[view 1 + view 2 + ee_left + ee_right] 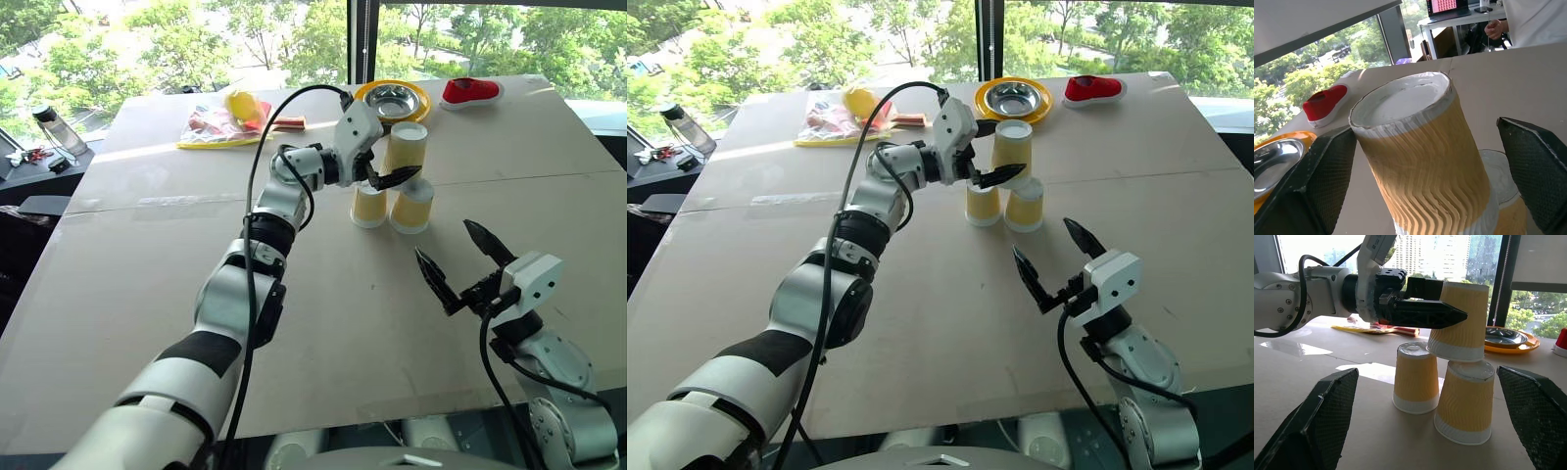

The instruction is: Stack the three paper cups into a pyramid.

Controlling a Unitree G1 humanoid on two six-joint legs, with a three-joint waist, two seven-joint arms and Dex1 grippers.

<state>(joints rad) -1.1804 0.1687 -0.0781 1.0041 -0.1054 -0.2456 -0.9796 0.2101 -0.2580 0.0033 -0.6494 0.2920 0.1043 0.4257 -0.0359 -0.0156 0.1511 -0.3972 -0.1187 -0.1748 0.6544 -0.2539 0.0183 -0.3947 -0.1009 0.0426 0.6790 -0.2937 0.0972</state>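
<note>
Three cups (1457, 323) stacked; left gripper (392, 168) spread apart around the top one, right gripper (460, 257) wide open. Light, crushable: grip mid-wall softly.

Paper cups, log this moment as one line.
top cup: on two base cups, pyramid up | left gripper: fingers open around top cup | right gripper: open, clear

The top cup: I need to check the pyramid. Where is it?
In the right wrist view, the top cup rests on the two lower cups, between the left gripper's open fingers.
</note>
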